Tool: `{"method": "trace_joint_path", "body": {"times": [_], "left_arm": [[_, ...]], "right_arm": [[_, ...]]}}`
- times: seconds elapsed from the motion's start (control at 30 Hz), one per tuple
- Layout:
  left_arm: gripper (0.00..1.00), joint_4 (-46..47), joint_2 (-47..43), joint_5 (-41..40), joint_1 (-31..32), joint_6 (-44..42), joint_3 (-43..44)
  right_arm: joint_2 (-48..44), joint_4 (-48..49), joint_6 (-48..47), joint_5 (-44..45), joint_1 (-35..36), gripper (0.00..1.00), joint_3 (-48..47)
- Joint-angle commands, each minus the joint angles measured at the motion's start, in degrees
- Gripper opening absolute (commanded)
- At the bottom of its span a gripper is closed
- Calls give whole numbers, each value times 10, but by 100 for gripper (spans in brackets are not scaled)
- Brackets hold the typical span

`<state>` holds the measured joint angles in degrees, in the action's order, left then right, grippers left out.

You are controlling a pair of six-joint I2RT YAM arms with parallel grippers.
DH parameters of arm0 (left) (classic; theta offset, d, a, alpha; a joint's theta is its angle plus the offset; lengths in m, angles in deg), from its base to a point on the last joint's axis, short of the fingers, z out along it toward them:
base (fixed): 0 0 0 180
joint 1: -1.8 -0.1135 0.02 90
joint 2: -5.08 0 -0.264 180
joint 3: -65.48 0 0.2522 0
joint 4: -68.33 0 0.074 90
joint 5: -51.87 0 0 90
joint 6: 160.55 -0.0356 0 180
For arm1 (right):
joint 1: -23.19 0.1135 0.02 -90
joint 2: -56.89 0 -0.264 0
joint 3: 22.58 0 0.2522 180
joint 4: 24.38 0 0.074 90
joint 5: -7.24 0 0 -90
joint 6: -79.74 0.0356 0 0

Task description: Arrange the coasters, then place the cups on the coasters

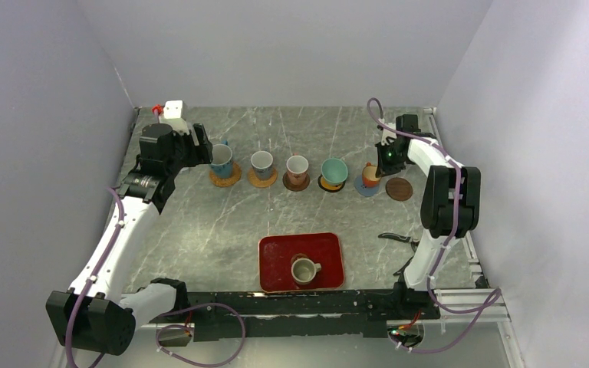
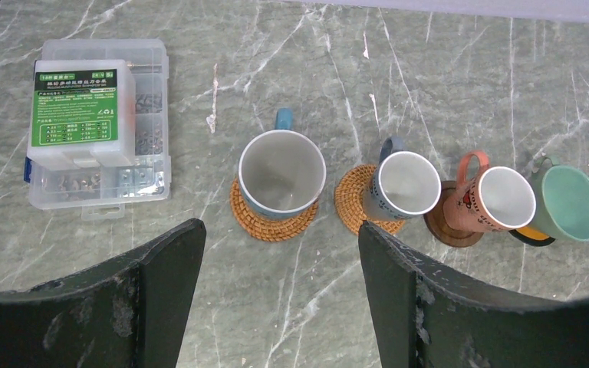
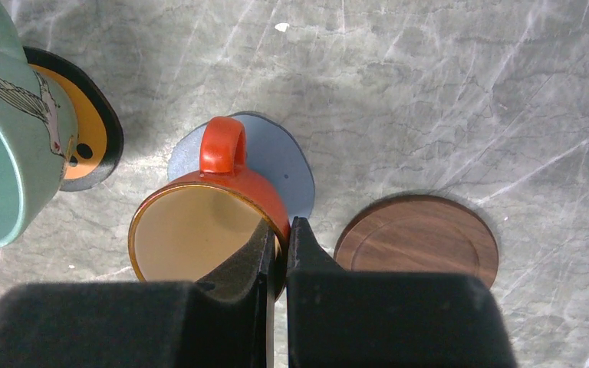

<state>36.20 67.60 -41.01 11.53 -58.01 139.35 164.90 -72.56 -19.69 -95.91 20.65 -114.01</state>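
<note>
Robot lab test cell.
Boxed in by plain white panels [image 1: 276,46] around a marble-look table [image 1: 199,222]; cabled arms [image 1: 115,238] bolted at its edge, screw box [image 2: 96,123] alongside.

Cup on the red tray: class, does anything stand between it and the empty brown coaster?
Nothing visible does: bare table lies between the cup and the empty brown coaster. The orange cup, its rim pinched by the right gripper, stands just left of that coaster, beside the path, not across it.

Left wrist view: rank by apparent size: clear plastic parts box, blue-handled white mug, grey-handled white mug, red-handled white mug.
Largest to smallest:
clear plastic parts box
blue-handled white mug
grey-handled white mug and red-handled white mug: look alike, unranked
</note>
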Motion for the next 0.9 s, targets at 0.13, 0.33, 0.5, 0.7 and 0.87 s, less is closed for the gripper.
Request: {"method": "trace_joint_path", "body": {"times": [0.13, 0.33, 0.5, 0.7, 0.87], "left_arm": [[79, 9, -2, 3, 2, -12, 12], [79, 9, -4, 4, 2, -12, 12], [79, 9, -4, 4, 2, -12, 12], [79, 9, -5, 3, 2, -12, 12], [79, 9, -5, 3, 2, -12, 12]], "right_arm": [[-1, 0, -22, -13, -1, 0, -28], [4, -3, -27, -17, 4, 0, -28], [7, -3, -30, -17, 6, 0, -29], [10, -5, -32, -14, 8, 0, -28], [13, -7, -33, -9, 9, 0, -29]]}}
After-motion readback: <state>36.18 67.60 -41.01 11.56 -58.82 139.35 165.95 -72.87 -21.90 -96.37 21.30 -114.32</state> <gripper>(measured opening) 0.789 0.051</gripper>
